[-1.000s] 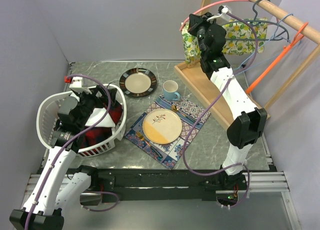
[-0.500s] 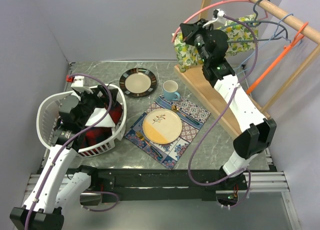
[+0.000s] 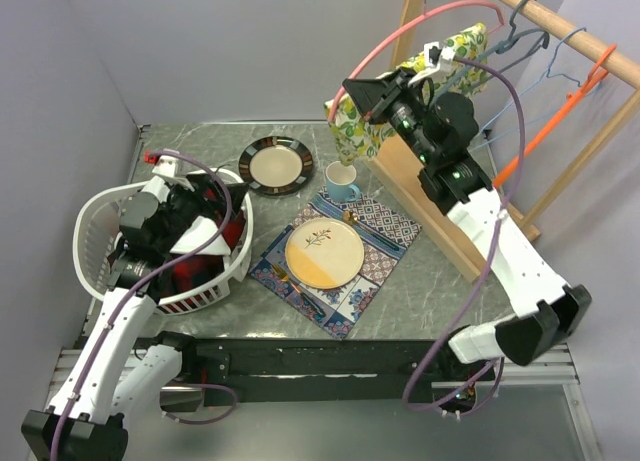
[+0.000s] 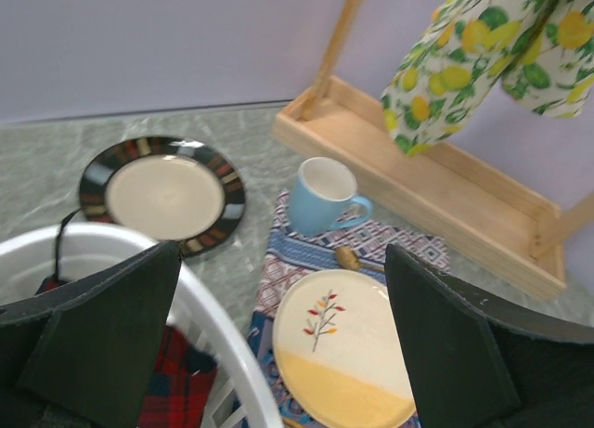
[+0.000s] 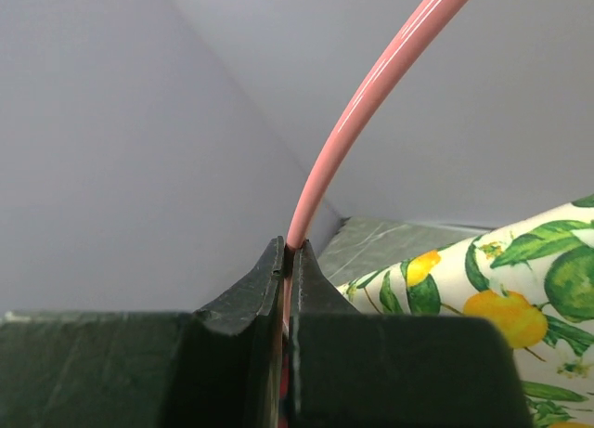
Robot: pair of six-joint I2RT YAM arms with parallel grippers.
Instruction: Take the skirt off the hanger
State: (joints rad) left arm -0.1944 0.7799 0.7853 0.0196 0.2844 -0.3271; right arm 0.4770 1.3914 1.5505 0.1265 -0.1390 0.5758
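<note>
At the far left the left gripper [image 4: 278,289] hangs over the white basket [image 3: 95,216] with its jaws wide apart and nothing between them, a red plaid garment [image 3: 205,271] lying beneath it. Next come the dark-rimmed plate [image 3: 276,165], then the cream plate [image 3: 323,254] on its patterned placemat [image 3: 385,221] and the blue mug [image 3: 341,180] just behind. Above the mug, the right gripper [image 5: 289,252] is clamped tight on the thick tube of the pink hanger [image 3: 400,31], and the lemon-print skirt [image 3: 360,126] drapes from that hanger, raised in the air near the wooden rod [image 3: 570,41]; whether the hanger's hook is on the rod cannot be told. The likely trouble: the pinch on a thick round tube could slip or let the hanger swivel, dropping the skirt onto the mug. The hem could also drag across the crockery and tip the mug if carried low. Further right, the grey hanger [image 3: 520,16] and orange hanger [image 3: 560,106] sit close, so a sideways pull could tangle with them
</note>
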